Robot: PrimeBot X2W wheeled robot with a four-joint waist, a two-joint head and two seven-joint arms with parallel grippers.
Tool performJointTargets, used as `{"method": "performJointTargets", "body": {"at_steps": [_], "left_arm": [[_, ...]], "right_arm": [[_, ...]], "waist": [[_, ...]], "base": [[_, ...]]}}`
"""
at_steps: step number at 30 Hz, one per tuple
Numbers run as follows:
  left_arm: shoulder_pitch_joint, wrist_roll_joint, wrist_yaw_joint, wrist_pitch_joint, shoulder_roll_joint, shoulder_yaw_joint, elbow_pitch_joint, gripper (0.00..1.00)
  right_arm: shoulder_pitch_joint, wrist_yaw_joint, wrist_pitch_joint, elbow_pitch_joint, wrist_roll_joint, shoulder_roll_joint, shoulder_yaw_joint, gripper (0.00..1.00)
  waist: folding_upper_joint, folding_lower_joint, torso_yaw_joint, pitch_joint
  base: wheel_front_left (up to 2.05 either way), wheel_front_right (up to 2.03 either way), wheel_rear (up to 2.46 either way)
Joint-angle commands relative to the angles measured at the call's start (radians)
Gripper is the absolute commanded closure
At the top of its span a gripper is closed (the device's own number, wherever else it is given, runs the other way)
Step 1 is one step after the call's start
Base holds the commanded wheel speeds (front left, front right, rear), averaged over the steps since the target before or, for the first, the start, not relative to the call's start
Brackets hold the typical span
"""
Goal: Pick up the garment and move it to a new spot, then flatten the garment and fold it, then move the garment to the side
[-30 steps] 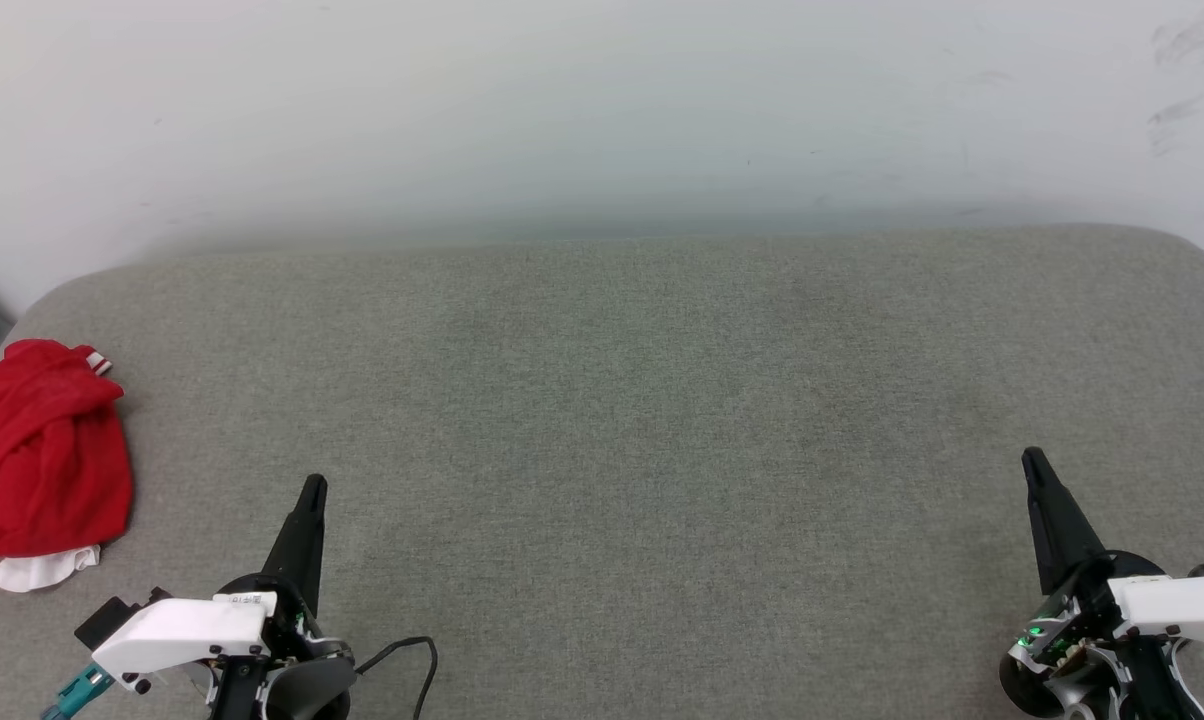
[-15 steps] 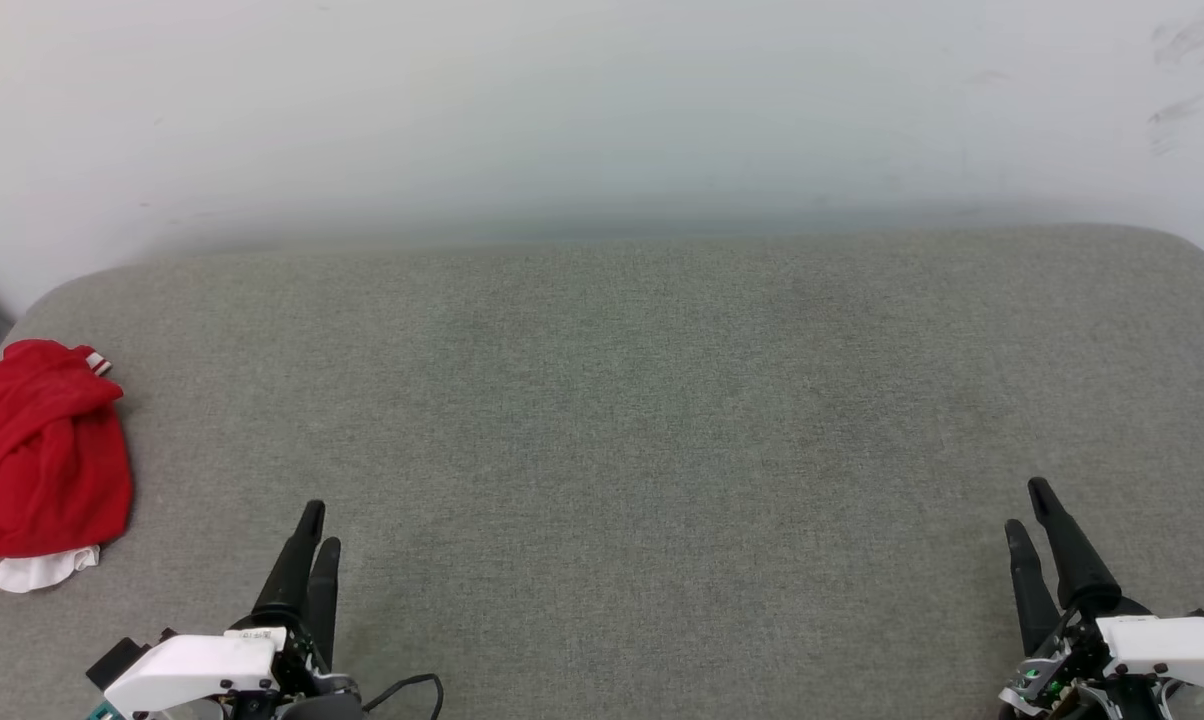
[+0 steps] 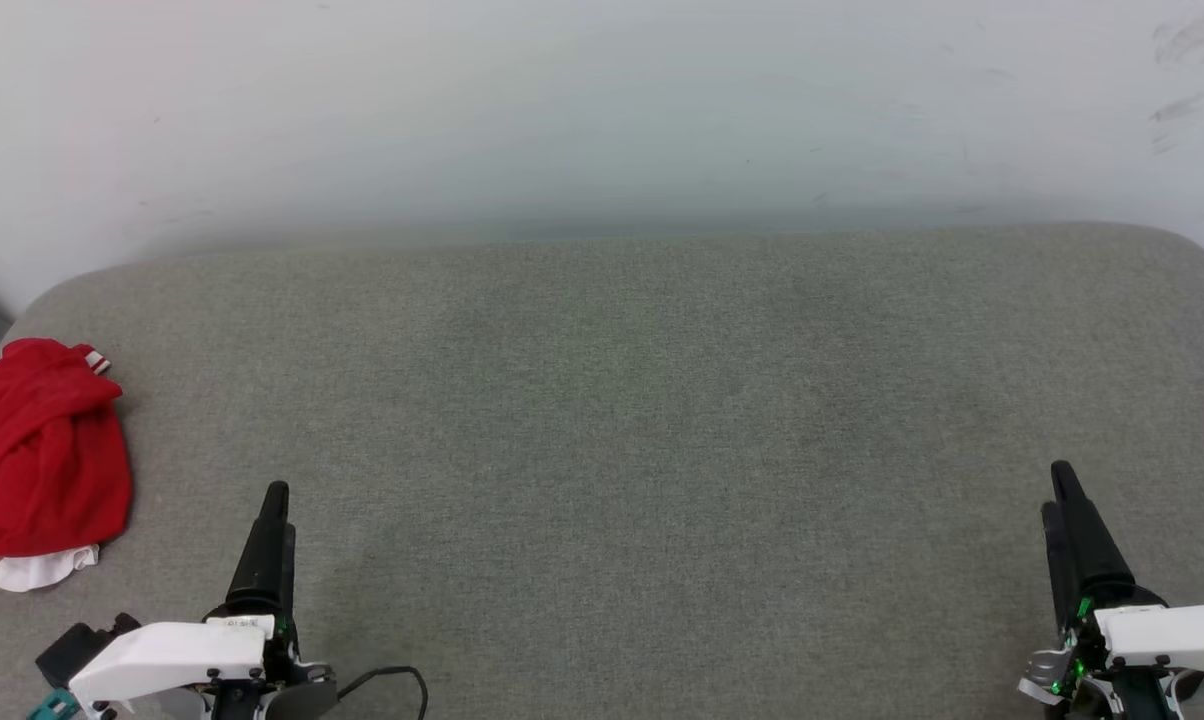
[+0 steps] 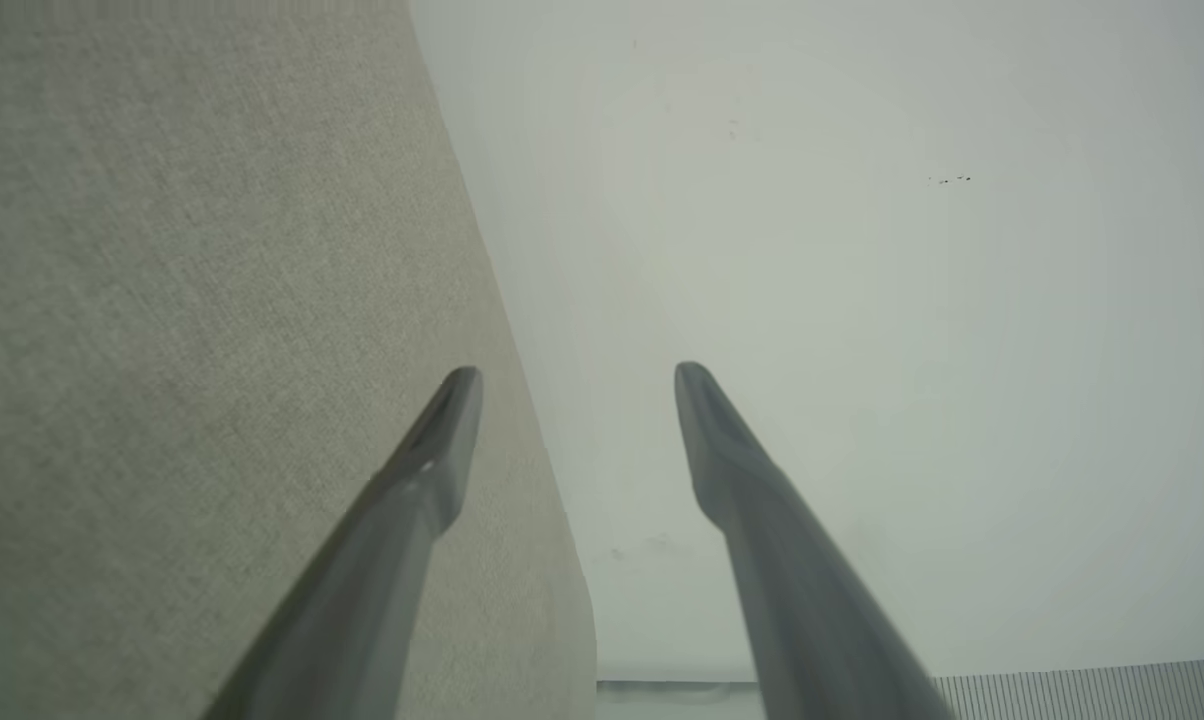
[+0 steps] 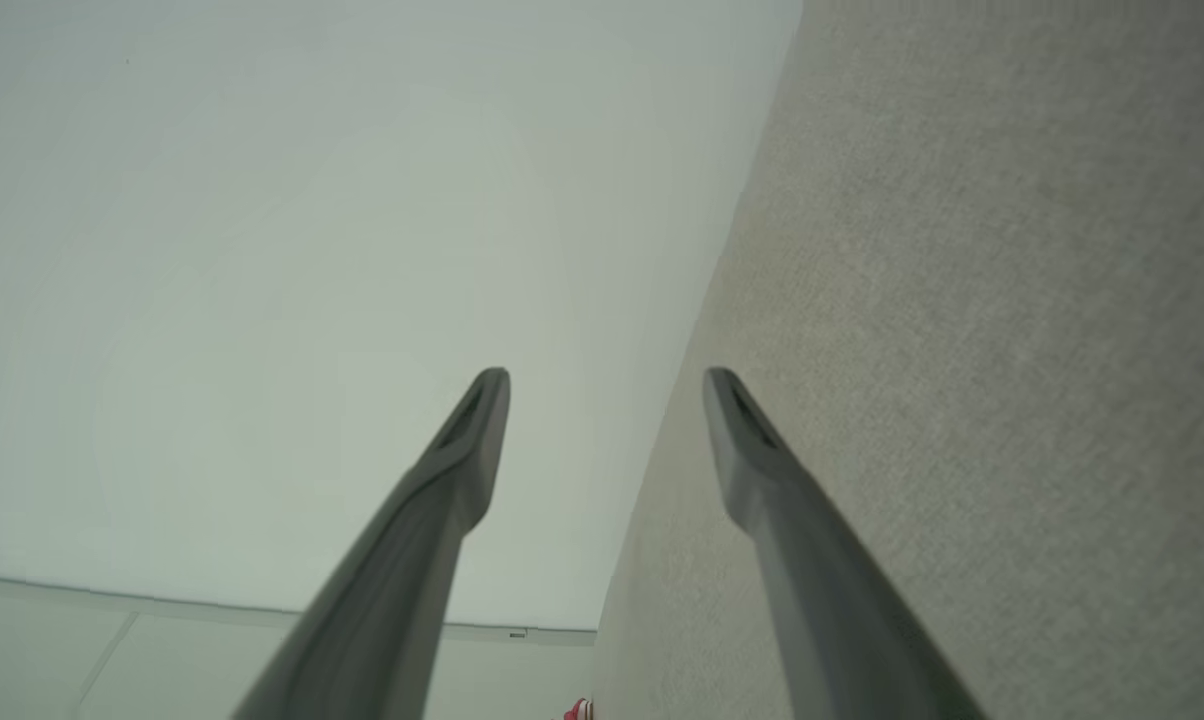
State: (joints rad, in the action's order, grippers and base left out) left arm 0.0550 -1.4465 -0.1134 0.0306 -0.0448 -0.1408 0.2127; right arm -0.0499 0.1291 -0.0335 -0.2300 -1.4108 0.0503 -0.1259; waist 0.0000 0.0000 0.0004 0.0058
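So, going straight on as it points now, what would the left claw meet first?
Probably the white wall; over the cushion the way looks free. The red garment lies left of the left claw.

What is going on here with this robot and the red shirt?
Nothing is being handled at this moment. The garment lies crumpled at the left edge of the grey cushioned surface, red with a bit of white showing, and no gripper touches it. The left gripper and the right gripper are both at the near side, jaws open and empty. The pick-up has not yet begun.
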Motion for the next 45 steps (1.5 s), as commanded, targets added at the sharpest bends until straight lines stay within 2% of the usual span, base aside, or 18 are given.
{"method": "performJointTargets", "body": {"at_steps": [1,17,26,38,45], "left_arm": [[0.012,0.038,0.009,-0.01,-0.004,-0.007,-0.034,0.0],[-0.016,0.386,0.121,-0.074,-0.005,0.049,-0.153,0.0],[-0.036,0.579,0.176,-0.106,-0.005,0.088,-0.171,0.0],[-0.057,0.786,0.193,-0.143,-0.006,0.136,-0.181,0.0],[-0.069,0.866,0.202,-0.16,-0.007,0.15,-0.177,0.0]], "right_arm": [[-0.01,0.002,0.012,0.03,0.04,0.001,-0.004,0.0],[0.007,0.002,0.076,0.152,0.424,0.001,0.027,0.0],[0.023,0.002,0.108,0.184,0.641,0.001,0.062,0.0],[0.049,0.002,0.145,0.208,0.84,0.001,0.064,0.0],[0.062,0.002,0.163,0.214,0.917,0.001,0.064,0.0]], "waist": [[0.0,0.0,0.0,0.0],[0.0,0.0,0.004,0.004],[0.0,0.0,0.006,0.002],[0.0,0.0,0.009,0.001],[0.0,0.0,0.01,0.001]], "base": [[0.0,0.0,0.0],[0.0,0.0,0.0],[0.0,0.0,0.0],[0.0,0.0,0.0],[0.0,0.0,0.0]]}}
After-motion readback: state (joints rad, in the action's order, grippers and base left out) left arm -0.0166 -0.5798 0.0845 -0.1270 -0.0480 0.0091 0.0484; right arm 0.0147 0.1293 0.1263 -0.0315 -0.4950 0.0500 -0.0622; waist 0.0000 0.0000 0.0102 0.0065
